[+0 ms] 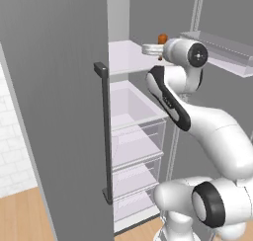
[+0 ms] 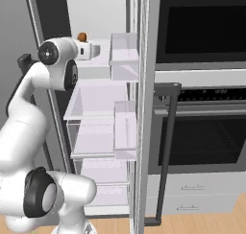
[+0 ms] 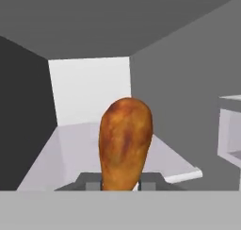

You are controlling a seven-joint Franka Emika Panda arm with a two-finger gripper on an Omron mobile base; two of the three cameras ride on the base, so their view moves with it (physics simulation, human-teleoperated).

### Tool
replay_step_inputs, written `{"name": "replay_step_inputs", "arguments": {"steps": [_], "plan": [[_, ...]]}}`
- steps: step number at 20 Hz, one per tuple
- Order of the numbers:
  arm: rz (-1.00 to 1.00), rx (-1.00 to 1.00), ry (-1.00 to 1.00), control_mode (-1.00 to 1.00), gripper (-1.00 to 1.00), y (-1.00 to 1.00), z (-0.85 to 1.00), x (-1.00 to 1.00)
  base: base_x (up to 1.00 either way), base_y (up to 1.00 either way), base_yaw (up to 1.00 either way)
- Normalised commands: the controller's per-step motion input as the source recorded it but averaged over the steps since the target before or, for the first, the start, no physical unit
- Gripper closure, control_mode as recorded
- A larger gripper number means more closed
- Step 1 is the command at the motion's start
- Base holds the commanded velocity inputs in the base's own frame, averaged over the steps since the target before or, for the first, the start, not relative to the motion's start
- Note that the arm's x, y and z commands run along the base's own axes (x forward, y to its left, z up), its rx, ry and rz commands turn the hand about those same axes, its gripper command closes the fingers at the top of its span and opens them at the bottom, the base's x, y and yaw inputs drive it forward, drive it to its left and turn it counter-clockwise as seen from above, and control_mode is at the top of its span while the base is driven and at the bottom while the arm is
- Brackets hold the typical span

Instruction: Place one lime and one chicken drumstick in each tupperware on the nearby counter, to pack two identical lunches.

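Right now the fingers (image 3: 121, 183) are drawn nearly together, pinching the narrow lower end of the chicken drumstick (image 3: 125, 142), whose thick orange-brown end stands up from between the two dark tips. In the hand view the drumstick rises in front of the pale fridge shelf (image 3: 61, 149), with the white back wall of the fridge behind it and a clear door bin (image 3: 230, 132) at the right edge. From the left base view the drumstick (image 1: 162, 38) shows as a small orange knob just above the hand, over the front of the upper shelf (image 1: 126, 57); from the right base view it (image 2: 82, 37) sits likewise on top of the hand, level with that shelf. The white arm (image 1: 197, 116) reaches up from the base into the open fridge, past the grey door with its dark bar handle (image 1: 105, 131). Clear drawers (image 1: 136, 136) are stacked below the shelf. On the far side stands a black oven (image 2: 202, 127)
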Motion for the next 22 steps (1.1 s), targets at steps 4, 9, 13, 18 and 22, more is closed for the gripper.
{"name": "replay_step_inputs", "arguments": {"steps": [4, 9, 13, 18, 22], "plan": [[0.00, -0.16, 0.50, -1.00, 1.00, 0.27, -0.14, -1.00, 0.00, 0.00, 0.00], [0.03, -0.30, 0.65, -1.00, 1.00, 0.20, -0.95, -1.00, 0.00, 0.00, 0.00], [0.01, -0.04, 0.09, -1.00, 1.00, -0.07, -0.75, -0.61, 0.00, 0.00, 0.00], [0.02, 0.00, 0.06, 1.00, 1.00, -0.02, -0.28, -0.57, -0.20, -0.03, 0.00], [0.00, 0.00, 0.00, 1.00, 1.00, 0.00, 0.00, 0.00, -1.00, -0.15, 0.01]]}}
